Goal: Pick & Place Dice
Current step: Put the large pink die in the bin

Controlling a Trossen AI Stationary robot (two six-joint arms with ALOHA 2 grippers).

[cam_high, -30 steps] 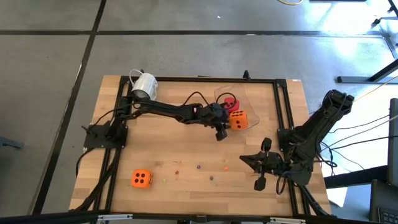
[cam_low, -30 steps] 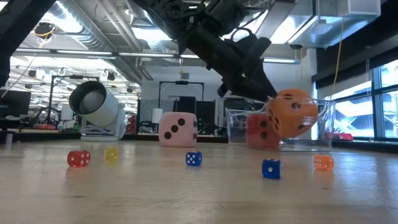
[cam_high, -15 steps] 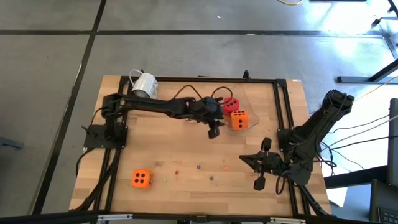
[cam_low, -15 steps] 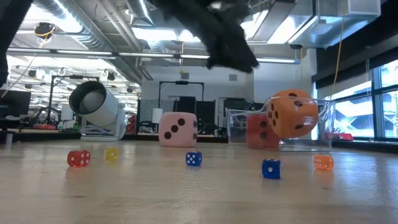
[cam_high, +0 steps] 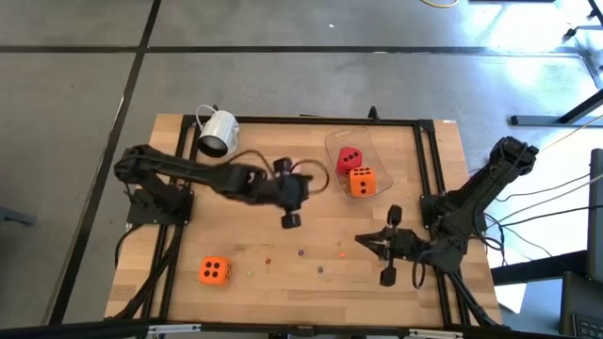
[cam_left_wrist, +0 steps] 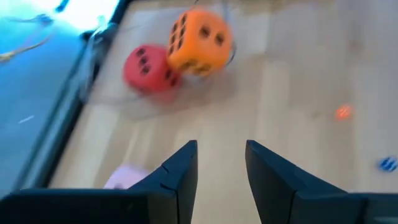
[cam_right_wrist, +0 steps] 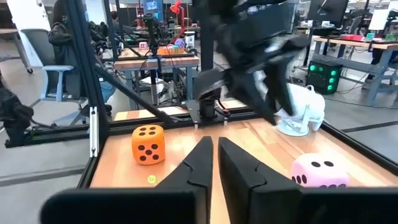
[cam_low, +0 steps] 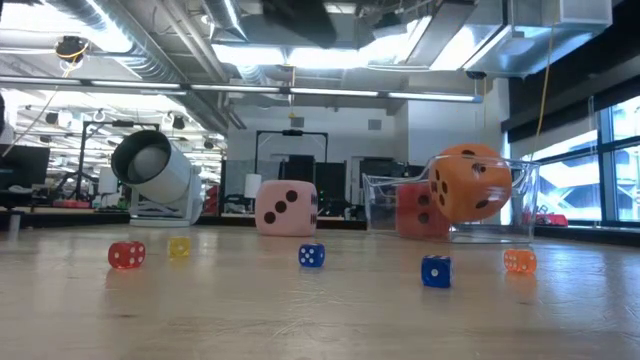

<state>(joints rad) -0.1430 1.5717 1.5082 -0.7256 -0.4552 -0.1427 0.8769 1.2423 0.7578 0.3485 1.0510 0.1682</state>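
While a second ago the left gripper (cam_high: 289,208) hung at the clear tray (cam_high: 332,146), it has now pulled back left to mid-table, fingers (cam_left_wrist: 180,171) spread, holding nothing. Red die (cam_high: 350,157) and one orange die (cam_high: 361,181) sit touching in the tray at far right. Pink die (cam_low: 286,208) lies under the left arm, three dark pips facing low view. Second orange die (cam_high: 214,271) sits near left. Right gripper (cam_high: 386,254) hovers near right, fingers almost pressed together, empty. Lamp stands with head tilted at far left
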